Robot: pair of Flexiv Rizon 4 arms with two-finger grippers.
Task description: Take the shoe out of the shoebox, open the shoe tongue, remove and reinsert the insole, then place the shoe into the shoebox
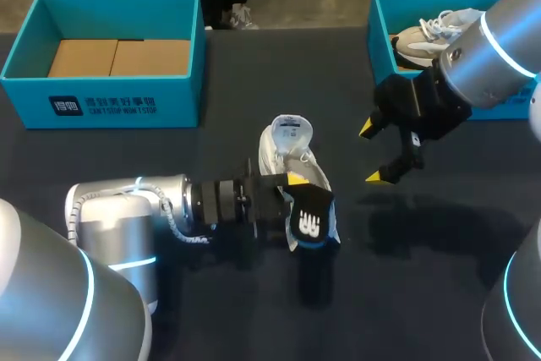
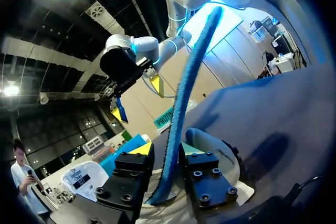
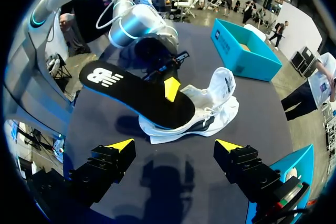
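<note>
A white shoe (image 1: 283, 154) lies on the dark table, its tongue (image 1: 290, 131) pulled up. A black insole with a blue edge (image 1: 311, 219) sticks out of the shoe's opening toward the table's front, its toe end still inside. My left gripper (image 1: 292, 196) reaches in from the left at the shoe's heel. In the left wrist view the thin insole (image 2: 181, 103) stands between its parted fingers (image 2: 167, 153), with a gap on one side. My right gripper (image 1: 372, 152) hangs open above the table, right of the shoe, with nothing in it. From its own view the shoe (image 3: 215, 106) and insole (image 3: 131, 87) lie ahead of the right gripper (image 3: 176, 145).
A teal box (image 1: 127, 103) with a cardboard floor stands at the back left. Another teal box (image 1: 380, 19) at the back right holds a second shoe (image 1: 427, 35), partly behind my right arm. Bare table lies in front of and to the right of the shoe.
</note>
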